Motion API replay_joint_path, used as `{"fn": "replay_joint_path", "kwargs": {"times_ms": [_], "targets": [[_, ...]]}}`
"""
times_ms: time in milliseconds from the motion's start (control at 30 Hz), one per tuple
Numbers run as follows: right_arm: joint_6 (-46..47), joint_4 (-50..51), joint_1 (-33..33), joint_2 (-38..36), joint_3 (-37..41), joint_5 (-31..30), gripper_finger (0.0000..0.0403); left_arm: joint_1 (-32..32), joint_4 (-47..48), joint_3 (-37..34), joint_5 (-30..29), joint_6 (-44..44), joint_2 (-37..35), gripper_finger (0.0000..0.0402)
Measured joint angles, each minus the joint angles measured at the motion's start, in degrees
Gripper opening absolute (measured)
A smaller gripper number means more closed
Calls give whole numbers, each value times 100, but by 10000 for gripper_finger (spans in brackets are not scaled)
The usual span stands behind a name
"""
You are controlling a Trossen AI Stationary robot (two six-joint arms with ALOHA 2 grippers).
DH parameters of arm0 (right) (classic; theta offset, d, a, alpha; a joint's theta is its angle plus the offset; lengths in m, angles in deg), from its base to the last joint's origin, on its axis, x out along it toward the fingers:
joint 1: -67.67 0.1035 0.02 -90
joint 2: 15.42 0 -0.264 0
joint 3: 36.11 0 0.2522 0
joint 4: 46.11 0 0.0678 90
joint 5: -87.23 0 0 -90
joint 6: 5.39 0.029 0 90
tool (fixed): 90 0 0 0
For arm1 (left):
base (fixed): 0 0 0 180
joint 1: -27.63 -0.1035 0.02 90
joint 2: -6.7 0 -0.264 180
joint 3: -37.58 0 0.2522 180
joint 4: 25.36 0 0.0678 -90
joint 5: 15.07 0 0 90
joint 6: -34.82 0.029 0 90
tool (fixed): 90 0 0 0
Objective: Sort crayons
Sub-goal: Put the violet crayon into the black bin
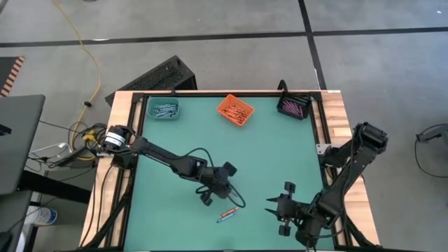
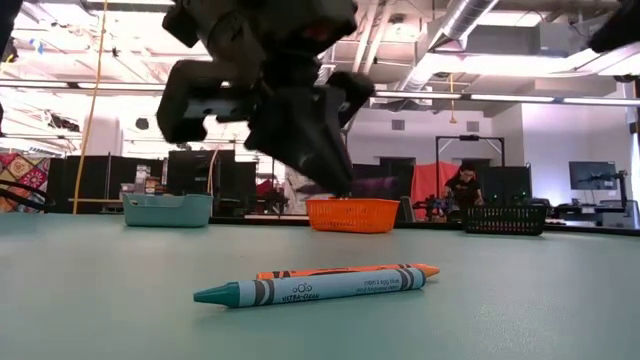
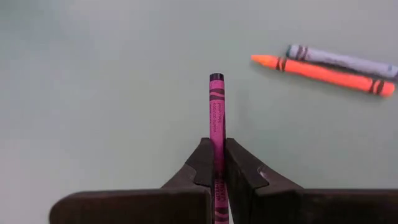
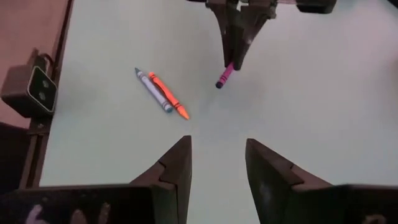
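Purple-pink wax shows between the fingers of the left gripper (image 3: 217, 177), which is clamped tight on a purple crayon (image 3: 216, 115); the stick juts forward out of the closed jaws with its flat end pointing away from the wrist. From the right wrist camera the same left gripper (image 4: 235, 57) hangs above the mat with the purple crayon (image 4: 224, 76) sloping down from its tips, its lower end in the air above the green table (image 1: 280, 150) surface.

Just beside that spot lie two loose crayons, an orange crayon (image 3: 323, 74) and a blue-grey crayon (image 3: 342, 60), side by side and touching along their length. In the low view they rest flat on the mat, blue-grey crayon (image 2: 310, 288) in front and orange crayon (image 2: 350, 270) behind it.

At the far edge of the table stand three bins: a teal bin (image 1: 164, 108) holding blue-grey crayons, an orange bin (image 1: 235, 110) holding orange ones, and a black bin (image 1: 294, 107) holding purple-pink ones.

The right gripper (image 4: 217, 163) waits near the front right of the table, its jaws parted with nothing between them
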Motion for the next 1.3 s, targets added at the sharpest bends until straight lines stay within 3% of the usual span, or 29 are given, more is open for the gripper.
{"fn": "replay_joint_path", "kwargs": {"times_ms": [267,767,1033,1167,1300], "targets": [[258,-339,370,2,442,-632,142,81,25,339,-14,52,-9,0],[382,-217,632,2,511,-661,142,258,-251,389,-7,130,-13,0],[1413,386,876,0,618,-641,142,303,-571,389,3,89,-20,0],[1819,126,885,0,1039,-632,142,347,-914,389,-1,87,-20,0],[1853,-760,883,2,1577,-759,142,380,-1331,389,7,86,-20,0]]}}
